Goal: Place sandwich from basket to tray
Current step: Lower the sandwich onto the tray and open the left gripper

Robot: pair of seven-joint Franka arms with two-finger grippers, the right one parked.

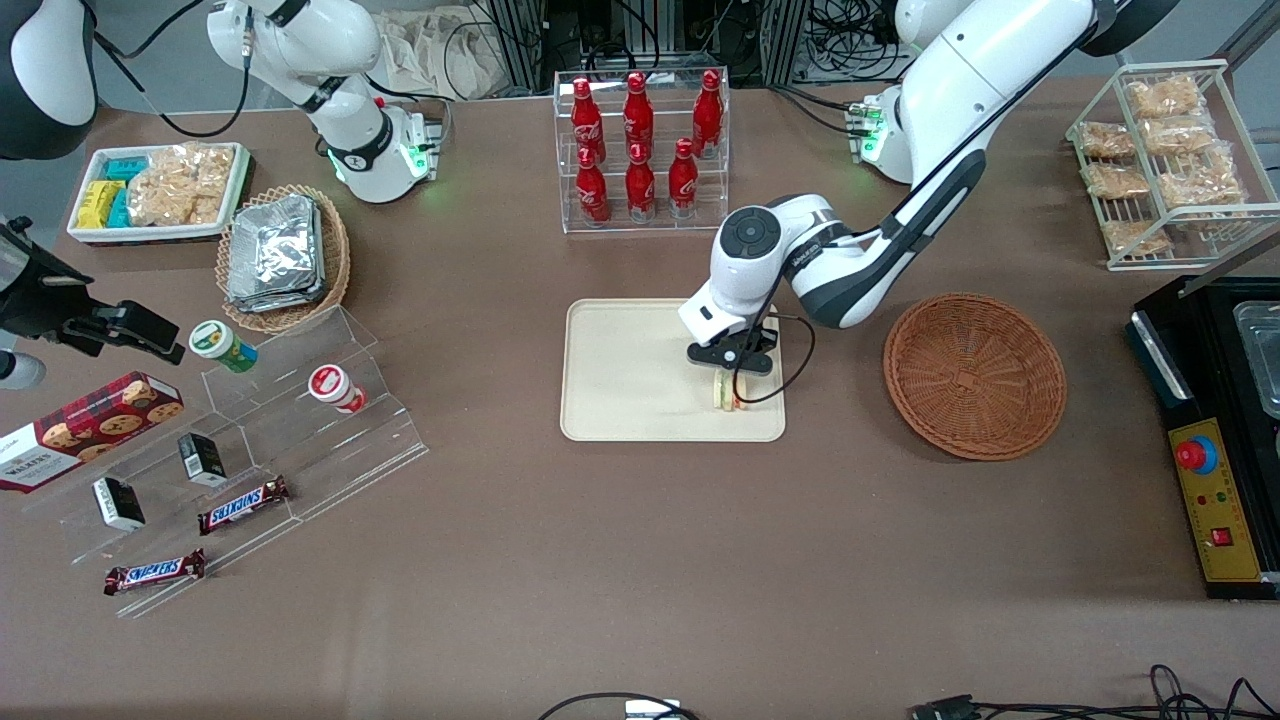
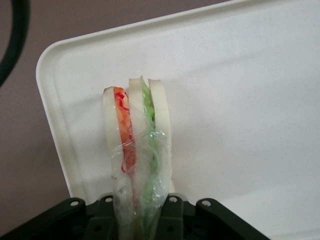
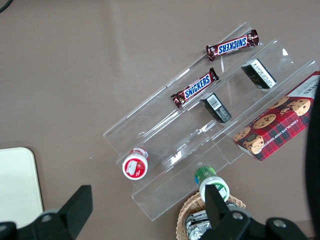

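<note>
The sandwich [image 1: 727, 392], a wrapped wedge with orange and green filling between white bread, stands on edge on the cream tray [image 1: 620, 370], in the corner nearest the front camera and the basket. My left gripper [image 1: 731, 372] hangs directly above it, shut on the sandwich's upper end. In the left wrist view the sandwich [image 2: 135, 145] runs out from between the black jaws of the gripper [image 2: 137, 220] over the tray [image 2: 240, 100], near its rounded corner. The reddish-brown woven basket [image 1: 975, 375] sits beside the tray toward the working arm's end and holds nothing.
A clear rack of red cola bottles [image 1: 640, 150] stands farther from the front camera than the tray. Toward the parked arm's end lie a tan basket of foil packets [image 1: 283, 255] and a clear stepped shelf [image 1: 300, 440]. A wire snack rack [image 1: 1160, 160] and black control box [image 1: 1215, 500] flank the basket.
</note>
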